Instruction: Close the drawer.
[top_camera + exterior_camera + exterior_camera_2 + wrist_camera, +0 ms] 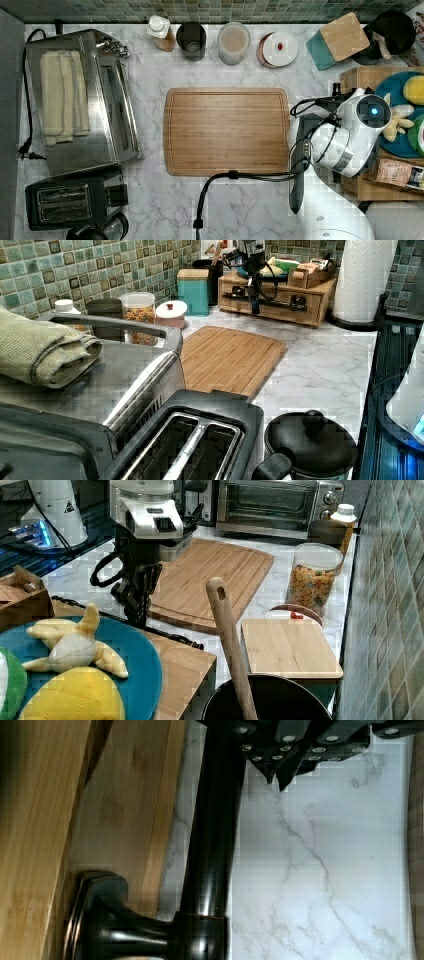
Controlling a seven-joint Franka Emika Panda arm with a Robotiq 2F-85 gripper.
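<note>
I see the drawer [272,304] set in the wooden cabinet [320,295] at the far end of the marble counter [320,365] in the left view, its front nearly flush with the cabinet face. Its long black handle [212,827] runs across that front. My gripper [137,597] hangs right at the handle, on the counter side of it; in the wrist view the fingertips [280,772] sit just beside the bar, close together. I cannot tell whether they touch it. In the top view the handle [298,165] lies at the left edge of the cabinet, with the arm above it. A blue plate [125,655] rests on the cabinet top.
</note>
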